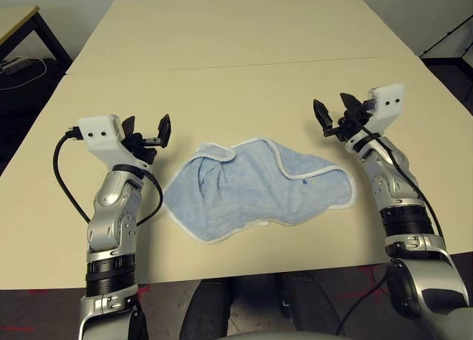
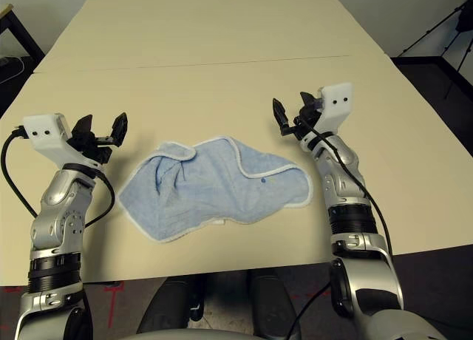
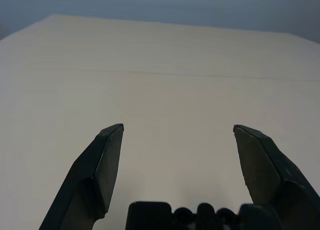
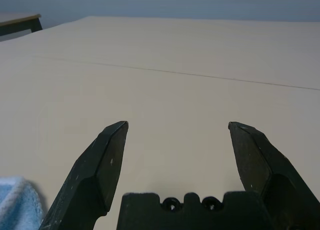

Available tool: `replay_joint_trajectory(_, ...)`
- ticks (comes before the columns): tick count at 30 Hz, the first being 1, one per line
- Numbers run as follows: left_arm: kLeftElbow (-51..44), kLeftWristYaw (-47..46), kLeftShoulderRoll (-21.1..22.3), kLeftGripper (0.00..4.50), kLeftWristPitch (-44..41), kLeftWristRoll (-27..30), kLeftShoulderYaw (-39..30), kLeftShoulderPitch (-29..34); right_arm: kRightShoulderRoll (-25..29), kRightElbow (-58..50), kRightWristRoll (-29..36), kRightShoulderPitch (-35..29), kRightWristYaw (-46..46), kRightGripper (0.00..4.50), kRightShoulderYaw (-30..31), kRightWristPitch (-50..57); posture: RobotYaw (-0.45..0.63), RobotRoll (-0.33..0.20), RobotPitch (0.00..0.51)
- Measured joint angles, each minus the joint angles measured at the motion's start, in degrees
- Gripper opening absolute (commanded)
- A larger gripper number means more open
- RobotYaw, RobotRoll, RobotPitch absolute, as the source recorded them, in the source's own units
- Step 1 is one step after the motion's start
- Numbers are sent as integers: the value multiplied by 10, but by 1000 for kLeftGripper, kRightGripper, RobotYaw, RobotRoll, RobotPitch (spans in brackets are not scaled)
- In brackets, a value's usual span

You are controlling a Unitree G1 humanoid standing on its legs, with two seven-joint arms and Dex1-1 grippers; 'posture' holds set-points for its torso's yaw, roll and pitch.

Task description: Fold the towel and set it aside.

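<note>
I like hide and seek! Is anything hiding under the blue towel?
The towel lies rumpled on the table, one corner flipped over on top of itself. No lump shows, but whatever the cloth covers cannot be seen.

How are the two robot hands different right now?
The left gripper sits at the towel's bunched, folded-over end; the right gripper is by its flatter end with the dark mark. The right one reaches farther up the table than the left. Both have open jaws, holding nothing.

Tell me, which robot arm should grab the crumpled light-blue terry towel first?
Probably the left: its open gripper sits closer to the light-blue terry towel's bunched, folded-over side. The right gripper, also open, hovers farther behind the flatter end.
</note>
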State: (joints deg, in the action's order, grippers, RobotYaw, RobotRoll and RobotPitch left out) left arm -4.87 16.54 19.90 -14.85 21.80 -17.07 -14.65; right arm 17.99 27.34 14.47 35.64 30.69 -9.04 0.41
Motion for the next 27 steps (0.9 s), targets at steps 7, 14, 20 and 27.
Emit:
replay_joint_trajectory(7,-38,207,100,4463,-45,91,30,19,-17,0,-7,0,-7,4429,10,-6,76,0,163)
replay_joint_trajectory(14,-42,369,161,4463,-74,127,89,18,-24,-10,-24,-1,-31,4429,21,4,70,0,167)
replay_joint_trajectory(20,-28,440,181,4463,-50,97,137,13,24,-67,-55,-1,-3,4429,65,70,68,0,176)
replay_joint_trajectory(27,1,479,186,4463,-2,67,152,10,57,-171,-49,-2,56,4429,92,137,69,0,177)
